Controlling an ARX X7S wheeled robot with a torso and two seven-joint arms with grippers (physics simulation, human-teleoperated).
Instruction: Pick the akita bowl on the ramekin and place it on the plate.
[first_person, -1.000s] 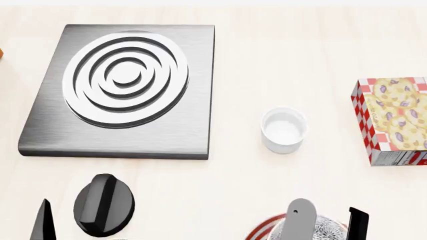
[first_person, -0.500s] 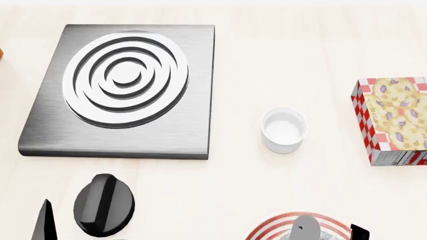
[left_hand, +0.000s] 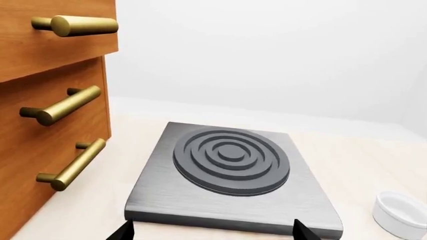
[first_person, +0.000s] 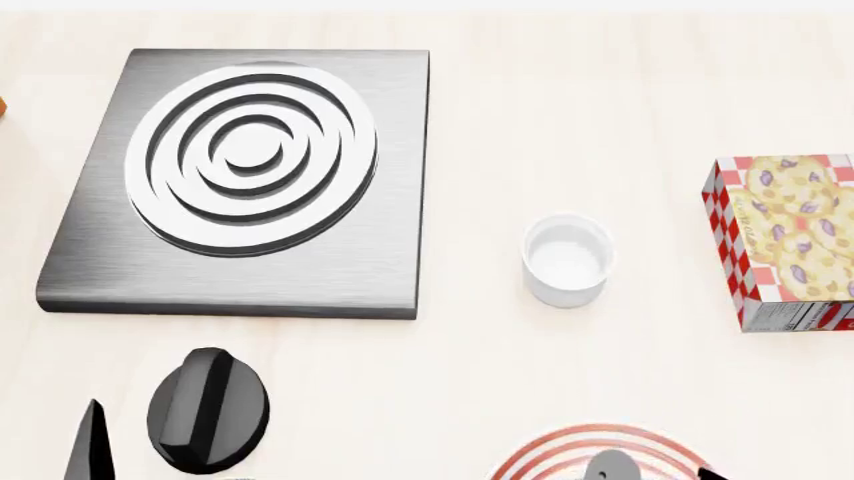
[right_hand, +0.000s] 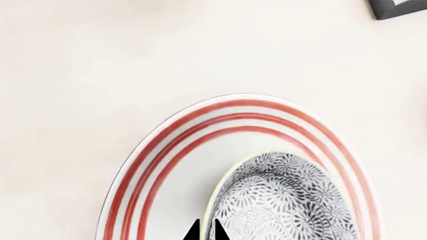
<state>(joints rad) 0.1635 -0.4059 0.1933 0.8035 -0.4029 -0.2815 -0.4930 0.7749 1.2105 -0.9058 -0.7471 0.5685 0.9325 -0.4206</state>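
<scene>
In the right wrist view the speckled akita bowl (right_hand: 283, 200) is over the inner part of the red-ringed plate (right_hand: 160, 165). I cannot tell whether it touches the plate. My right gripper (right_hand: 207, 231) is shut on the bowl's rim, one tip inside and one outside. The head view shows only the plate's far rim (first_person: 561, 443) at the bottom edge, with a grey bit of the right gripper (first_person: 614, 467) over it. The plain white ramekin (first_person: 567, 260) stands empty, farther out on the table. My left gripper (left_hand: 212, 232) is open and holds nothing, near the burner slab's front edge.
A grey burner slab (first_person: 240, 180) with white rings lies at the far left. A cookie box (first_person: 787, 240) stands at the right edge. Wooden drawers with brass handles (left_hand: 53, 110) rise beside the left arm. A dark object's corner (right_hand: 400, 7) shows beyond the plate.
My right gripper and the bowl have sunk toward the bottom edge of the head view, uncovering more of the plate's red rings. The left arm and the ramekin have not moved.
</scene>
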